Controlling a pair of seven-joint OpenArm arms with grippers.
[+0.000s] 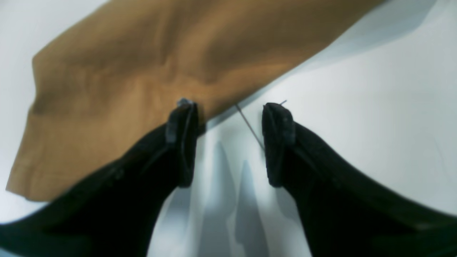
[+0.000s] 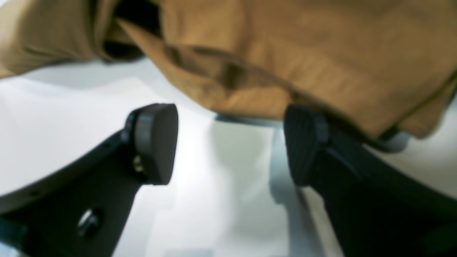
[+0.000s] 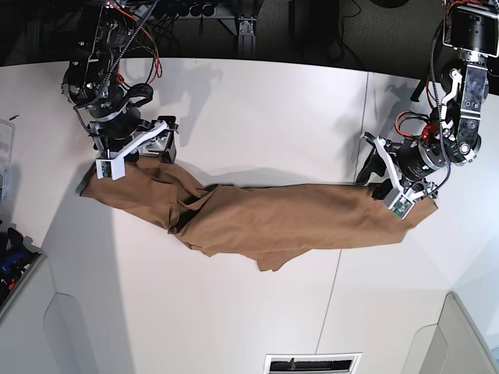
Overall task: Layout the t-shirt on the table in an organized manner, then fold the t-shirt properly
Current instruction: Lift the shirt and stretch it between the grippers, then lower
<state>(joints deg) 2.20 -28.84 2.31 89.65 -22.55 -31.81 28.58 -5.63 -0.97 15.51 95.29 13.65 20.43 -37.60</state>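
stretching a tan t-shirt (image 3: pixel 257 218) into a long band across the white table (image 3: pixel 257 117), with a pincer open and empty at each end.

the left gripper (image 1: pixel 228 107) has one fingertip (image 1: pixel 184 114) at the hem and bare table between its jaws; the right gripper (image 2: pixel 230 142) stands just short of a rumpled edge. the soft, matte cotton is bunched and twisted near the right gripper, flatter by the left. likely risk: closing there would pinch several layers, or slip on the smooth top, leaving the layout skewed.
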